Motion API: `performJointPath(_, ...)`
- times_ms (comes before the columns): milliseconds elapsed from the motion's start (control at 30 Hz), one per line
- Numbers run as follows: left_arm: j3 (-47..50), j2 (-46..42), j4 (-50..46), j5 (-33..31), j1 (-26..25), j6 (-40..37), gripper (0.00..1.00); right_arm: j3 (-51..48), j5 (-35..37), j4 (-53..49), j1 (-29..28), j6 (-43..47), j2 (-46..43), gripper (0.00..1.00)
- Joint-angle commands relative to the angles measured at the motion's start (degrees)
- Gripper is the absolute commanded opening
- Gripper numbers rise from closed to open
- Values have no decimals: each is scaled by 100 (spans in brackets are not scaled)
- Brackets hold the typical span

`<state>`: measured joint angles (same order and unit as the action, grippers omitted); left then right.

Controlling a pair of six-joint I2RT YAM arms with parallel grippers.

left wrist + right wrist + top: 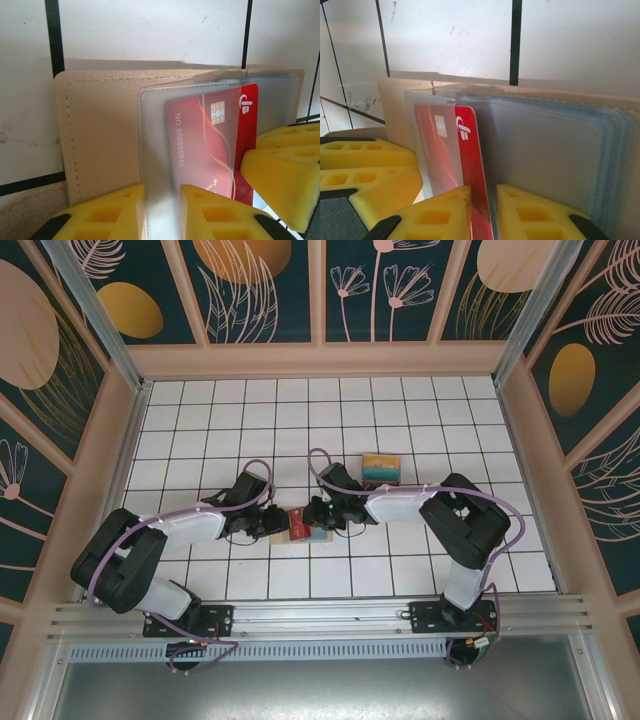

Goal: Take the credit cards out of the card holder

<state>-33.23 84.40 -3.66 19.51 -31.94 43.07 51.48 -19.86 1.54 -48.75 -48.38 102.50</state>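
Note:
The tan card holder [300,533] lies open on the tiled floor between both arms. My left gripper [283,523] reaches it from the left and is part open around a clear plastic sleeve [155,150] of the holder [100,130]. A red credit card [210,140] sits partly out of that sleeve. My right gripper [483,192] comes from the right; the red card's [470,145] free edge stands between its yellow fingers, touching the left finger with a small gap on the other side, so the jaws are slightly open. Further clear sleeves [555,145] stand to the right.
A fanned pile of coloured cards [381,470] lies on the tiles just behind the right arm's wrist. Wooden walls ring the white tiled floor [300,420]. The other arm's yellow fingers [280,170] crowd close beside the holder.

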Motion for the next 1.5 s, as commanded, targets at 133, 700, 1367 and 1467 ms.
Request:
performJointPath(133, -41, 149, -313, -48, -14, -104, 22, -12, 40, 48, -13, -65, 7, 0)
performJointPath(700, -26, 173, -346, -63, -9, -122, 20, -1075, 421, -43, 522, -123, -1153, 0)
performJointPath(1367, -926, -1239, -830, -751, -4, 56, 83, 604, 2709, -2577, 762, 2931, -2841, 0)
performJointPath(1467, -1005, -1595, -810, -961, -5, 44, 95, 712, 3150, -2613, 762, 4066, -3013, 0)
